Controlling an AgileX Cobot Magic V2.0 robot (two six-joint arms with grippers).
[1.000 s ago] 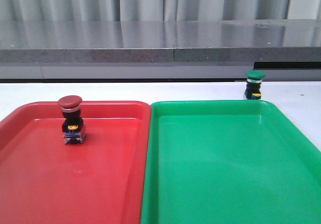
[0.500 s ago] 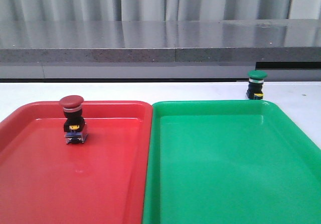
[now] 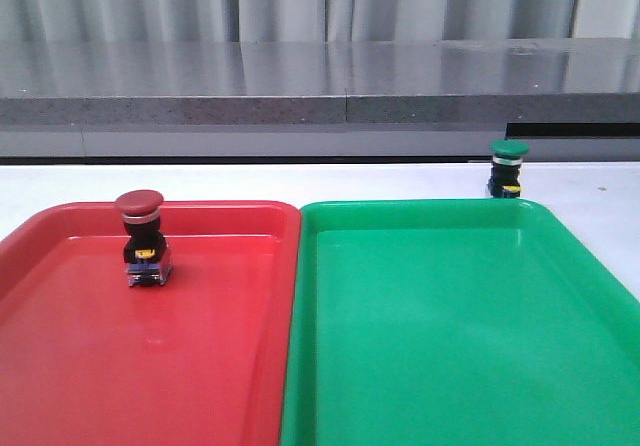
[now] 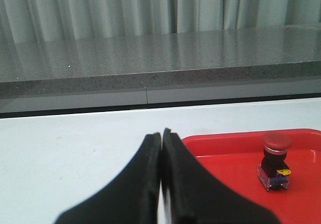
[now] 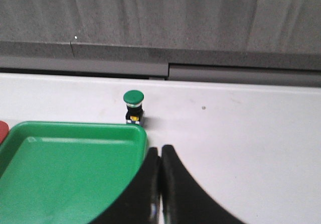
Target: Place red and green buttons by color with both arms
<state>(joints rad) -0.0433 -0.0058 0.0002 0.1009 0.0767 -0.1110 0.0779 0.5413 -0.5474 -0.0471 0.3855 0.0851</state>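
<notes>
The small red-capped push button (image 3: 142, 238) stands upright inside the shiny red plastic tray (image 3: 60, 366), where its colour belongs. The small green-capped push button (image 3: 507, 169) sits on the white table (image 3: 590, 186), just behind the smooth green plastic tray (image 3: 450, 346), so it probably needs moving in. The black left gripper (image 4: 161, 133) is pressed closed and holds nothing. The black right gripper (image 5: 159, 151) is closed and empty too.

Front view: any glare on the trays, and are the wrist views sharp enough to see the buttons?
Front view: soft sheen on the red tray and green tray, nothing washed out. Left wrist view: red button sharp, shut left gripper blurred. Right wrist view: green button small but clear, right gripper soft.
</notes>
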